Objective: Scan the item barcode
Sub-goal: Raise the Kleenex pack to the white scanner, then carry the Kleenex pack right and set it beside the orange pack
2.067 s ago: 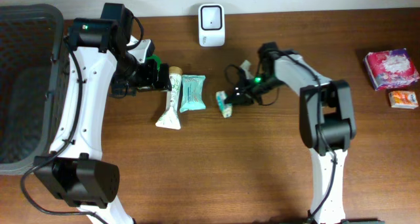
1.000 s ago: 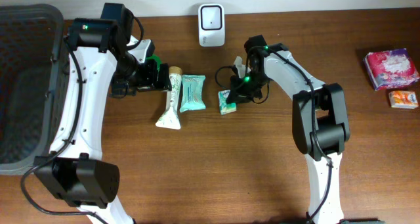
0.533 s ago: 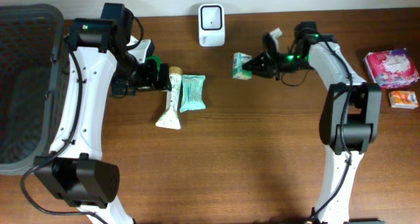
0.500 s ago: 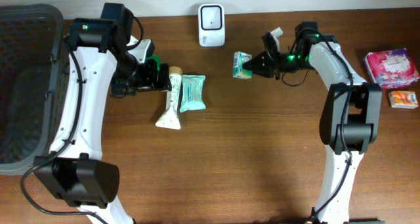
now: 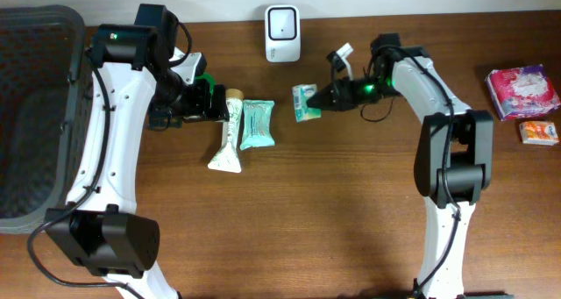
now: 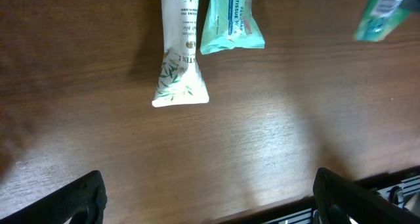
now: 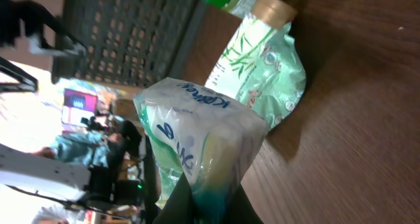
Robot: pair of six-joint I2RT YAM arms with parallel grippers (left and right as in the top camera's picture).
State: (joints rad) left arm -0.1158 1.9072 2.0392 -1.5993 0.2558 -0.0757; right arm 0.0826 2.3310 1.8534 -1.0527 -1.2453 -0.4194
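Just short of the white scanner point(image 5: 281, 22), the Kleenex tissue pack point(image 5: 305, 102) hangs above the tabletop point(image 5: 333, 211), long axis roughly front to back, free face turned left toward the teal wipes pack point(image 5: 257, 124). The right pincer point(image 5: 321, 96) is pinched narrow on its right edge. The left pincer point(image 5: 213, 102) gapes wide, holding nothing.

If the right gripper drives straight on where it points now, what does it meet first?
Likely the teal packet, with the white tube just beyond. The right gripper, shut on the small tissue pack, aims at them, but its height is unclear, so it may pass over.
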